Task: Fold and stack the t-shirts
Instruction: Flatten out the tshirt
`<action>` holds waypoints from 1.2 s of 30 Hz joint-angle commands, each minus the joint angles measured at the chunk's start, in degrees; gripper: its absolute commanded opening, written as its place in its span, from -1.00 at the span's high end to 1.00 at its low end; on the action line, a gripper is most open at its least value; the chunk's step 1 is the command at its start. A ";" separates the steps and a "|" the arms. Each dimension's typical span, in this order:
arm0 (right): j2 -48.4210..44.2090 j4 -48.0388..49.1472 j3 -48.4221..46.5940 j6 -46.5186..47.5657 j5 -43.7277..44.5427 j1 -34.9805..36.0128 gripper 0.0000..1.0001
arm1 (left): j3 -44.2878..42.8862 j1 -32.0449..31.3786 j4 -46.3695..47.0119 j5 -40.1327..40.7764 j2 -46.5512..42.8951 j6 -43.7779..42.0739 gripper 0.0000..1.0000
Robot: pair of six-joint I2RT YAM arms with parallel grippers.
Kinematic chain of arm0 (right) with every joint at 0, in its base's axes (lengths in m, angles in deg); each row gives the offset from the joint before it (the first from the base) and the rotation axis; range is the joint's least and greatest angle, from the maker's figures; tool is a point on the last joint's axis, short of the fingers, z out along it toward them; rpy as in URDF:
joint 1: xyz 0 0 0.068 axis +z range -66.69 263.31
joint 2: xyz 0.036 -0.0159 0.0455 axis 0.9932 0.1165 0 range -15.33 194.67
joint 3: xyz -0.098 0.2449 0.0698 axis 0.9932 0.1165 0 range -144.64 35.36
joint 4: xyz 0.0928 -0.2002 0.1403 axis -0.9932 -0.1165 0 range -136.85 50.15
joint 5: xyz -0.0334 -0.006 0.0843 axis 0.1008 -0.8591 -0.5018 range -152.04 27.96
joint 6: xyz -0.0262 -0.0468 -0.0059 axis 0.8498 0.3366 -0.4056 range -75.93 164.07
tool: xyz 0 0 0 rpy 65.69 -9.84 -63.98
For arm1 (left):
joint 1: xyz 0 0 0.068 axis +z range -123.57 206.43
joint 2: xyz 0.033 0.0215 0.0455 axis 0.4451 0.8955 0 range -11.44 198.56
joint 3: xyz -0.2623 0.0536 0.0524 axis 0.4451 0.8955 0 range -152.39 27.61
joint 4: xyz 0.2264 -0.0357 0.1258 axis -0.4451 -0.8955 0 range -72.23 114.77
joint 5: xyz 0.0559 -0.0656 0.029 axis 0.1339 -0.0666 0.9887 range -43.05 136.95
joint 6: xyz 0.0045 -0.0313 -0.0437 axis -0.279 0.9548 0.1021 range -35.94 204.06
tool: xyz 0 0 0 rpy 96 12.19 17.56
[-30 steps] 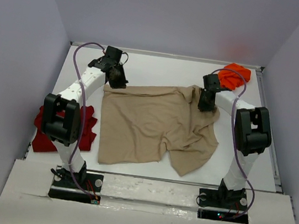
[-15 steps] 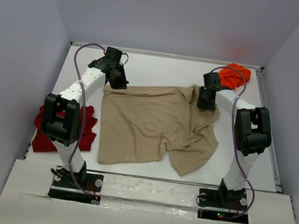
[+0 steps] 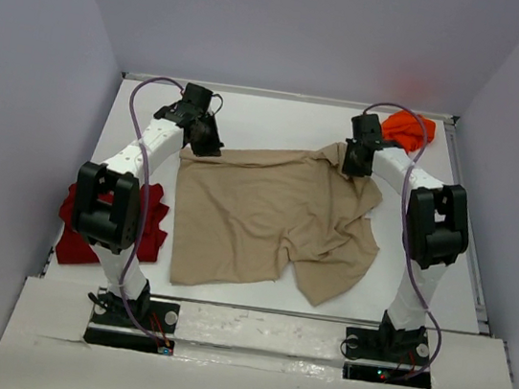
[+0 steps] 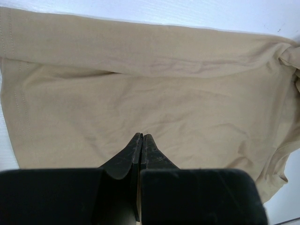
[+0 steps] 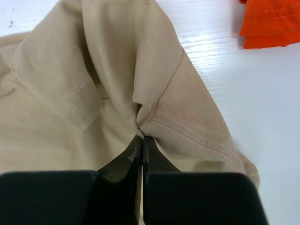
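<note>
Table (image 3: 280,115): R gripper (image 5: 141,137) pinches tan shirt (image 3: 256,215) edge; L gripper (image 4: 141,136) closed.

Three t-shirts lay on one table (image 3: 280,120): one tan t-shirt (image 3: 266,215) at the centre, one dark red t-shirt (image 3: 75,236) at 8 o'clock (partly hidden by an arm) and one orange t-shirt (image 3: 412,129) at 1 o'clock. Two arms rose from 6 o'clock, carrying two grippers: one left gripper (image 3: 210,147), one right gripper (image 3: 348,166).

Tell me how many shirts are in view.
3: the tan shirt spread in the middle, the dark red shirt at the left edge, the orange shirt in the far right corner. Others may hide underneath.
</note>
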 commanded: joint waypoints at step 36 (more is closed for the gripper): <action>31.25 -9.67 -55.27 13.52 23.24 -2.76 1.00 | 3.80 -1.84 1.84 0.92 0.78 -0.69 0.82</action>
